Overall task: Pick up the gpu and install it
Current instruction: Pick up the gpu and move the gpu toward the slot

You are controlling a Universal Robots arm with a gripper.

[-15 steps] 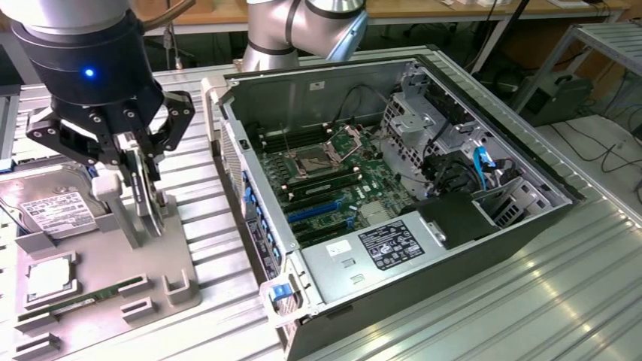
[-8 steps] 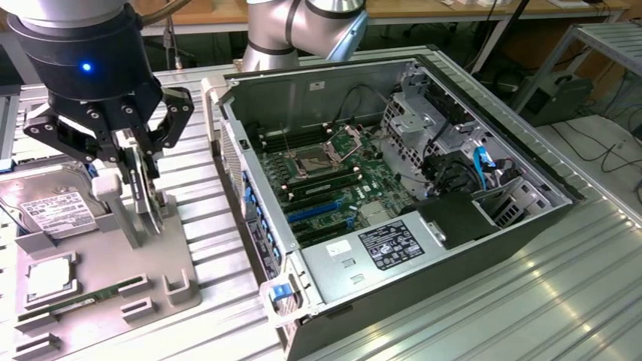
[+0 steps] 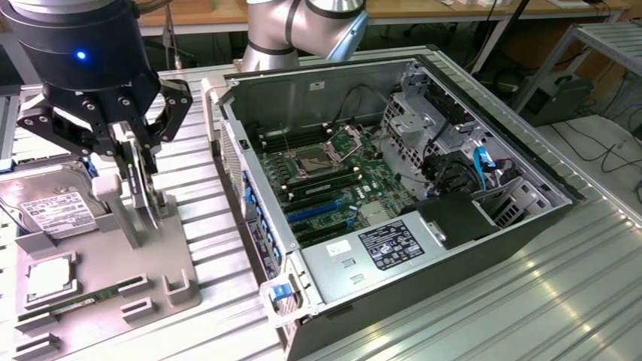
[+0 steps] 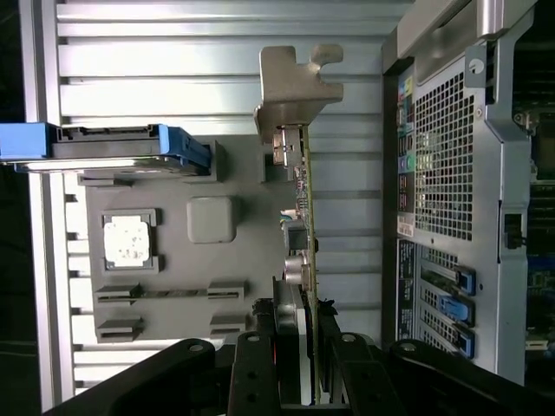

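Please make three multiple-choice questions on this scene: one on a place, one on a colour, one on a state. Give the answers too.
1. Where is the gpu?
A on the floor
B at the grey tray
C on a chair

2. What colour is the light on the arm?
A red
B blue
C green

3. The computer case is:
A open at the side
B closed by a panel
C covered by cloth

Answers: B, the gripper grips it upright at the tray; B, a blue dot glows; A, the motherboard shows.
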